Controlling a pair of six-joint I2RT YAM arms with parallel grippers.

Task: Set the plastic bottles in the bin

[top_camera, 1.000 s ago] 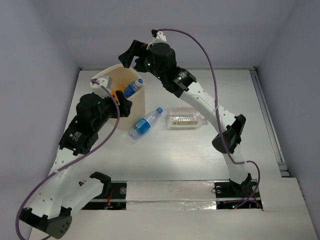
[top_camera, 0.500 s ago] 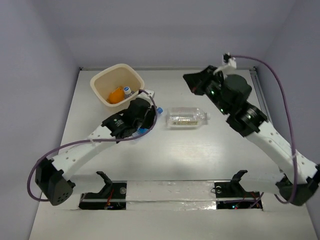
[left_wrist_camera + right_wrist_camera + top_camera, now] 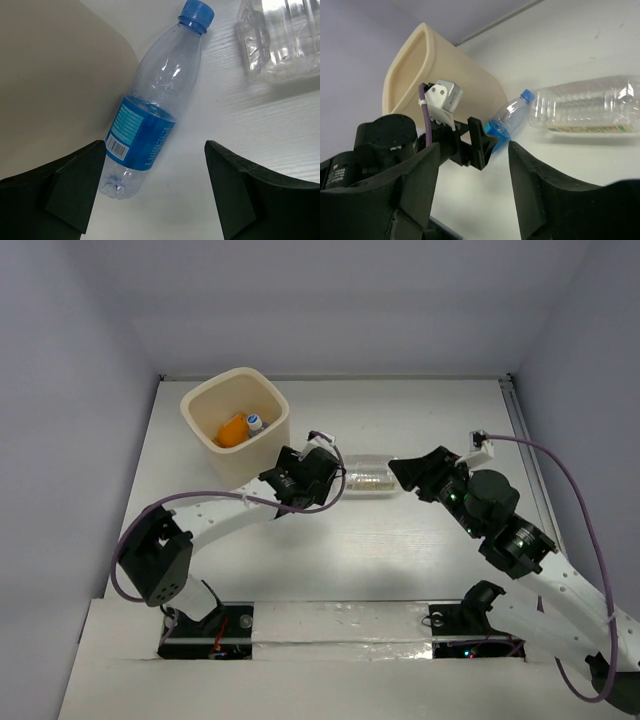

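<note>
A cream-beige, rounded-square plastic bin (image 3: 245, 458) is stood upright. An orange bottle (image 3: 231, 430) and a small capped bottle (image 3: 254, 421) are contained in it. A clear blue-labelled, blue-capped plastic bottle (image 3: 150, 110) is laid just beside its outer wall, and a large clear ribbed plastic bottle (image 3: 372, 476) is laid on its side farther off.

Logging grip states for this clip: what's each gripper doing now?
Left gripper: open, above the blue-label bottle, not gripping.
Right gripper: open, empty.

overhead cam, close wrist cams share bottle (image 3: 150, 115)
</note>
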